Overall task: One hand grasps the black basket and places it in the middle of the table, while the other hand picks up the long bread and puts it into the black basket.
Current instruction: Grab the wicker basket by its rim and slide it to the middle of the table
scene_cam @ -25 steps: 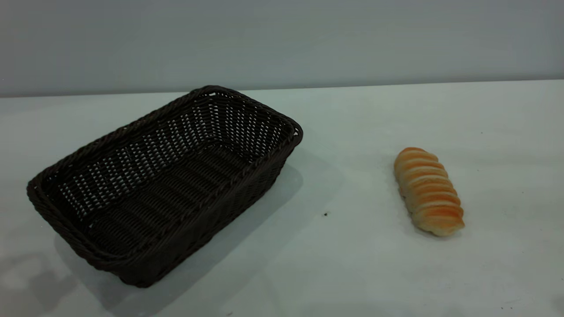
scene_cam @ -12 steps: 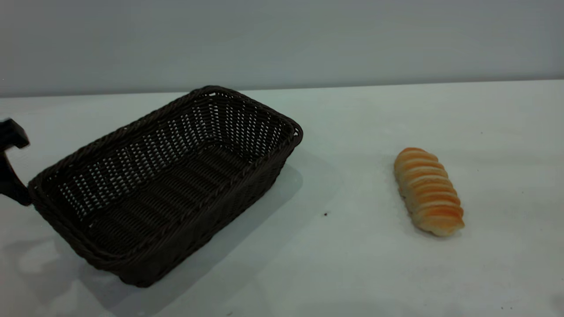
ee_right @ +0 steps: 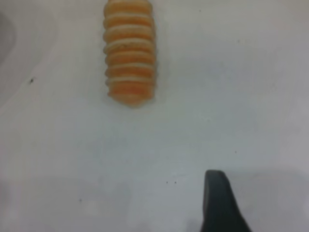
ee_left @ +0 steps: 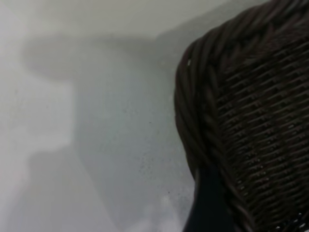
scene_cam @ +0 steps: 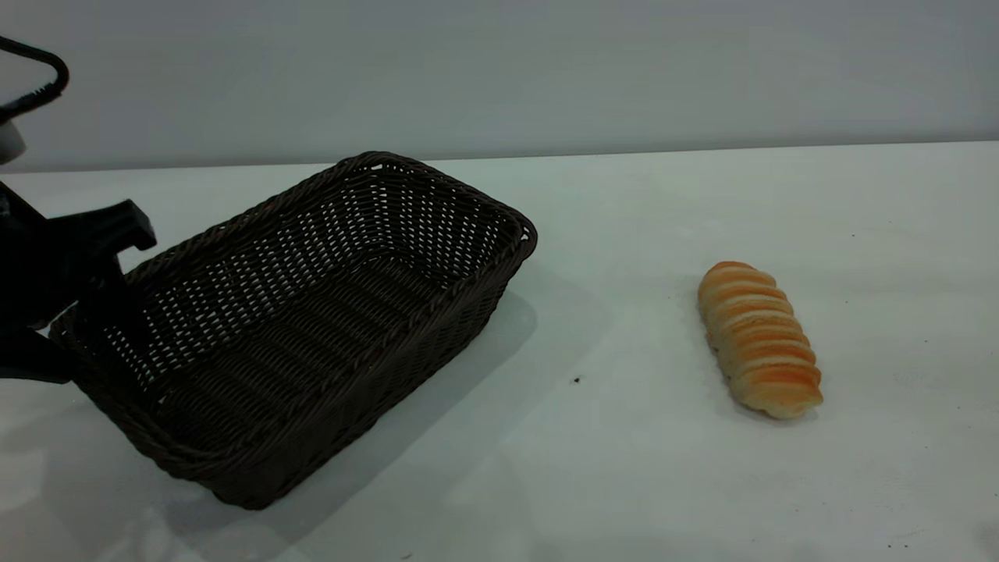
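The black basket (scene_cam: 312, 328) stands empty on the left half of the white table (scene_cam: 624, 468), set at an angle. My left gripper (scene_cam: 74, 332) is at the basket's near-left corner and is open, one finger outside the braided rim (ee_left: 193, 121) and one over the inside. The outer finger (ee_left: 207, 203) lies against the weave in the left wrist view. The long bread (scene_cam: 759, 339) lies on the table's right half, apart from the basket. My right gripper (ee_right: 215, 193) hovers short of the bread (ee_right: 129, 53); one finger (ee_right: 217, 208) shows over bare table, open and holding nothing.
A grey wall (scene_cam: 546, 70) runs behind the table's far edge. A black cable (scene_cam: 39, 78) loops above the left arm. Bare tabletop lies between the basket and the bread, with a small dark speck (scene_cam: 577, 380) on it.
My left arm has come in from the left edge and reached the basket's corner. The basket and the bread have stayed where they were.
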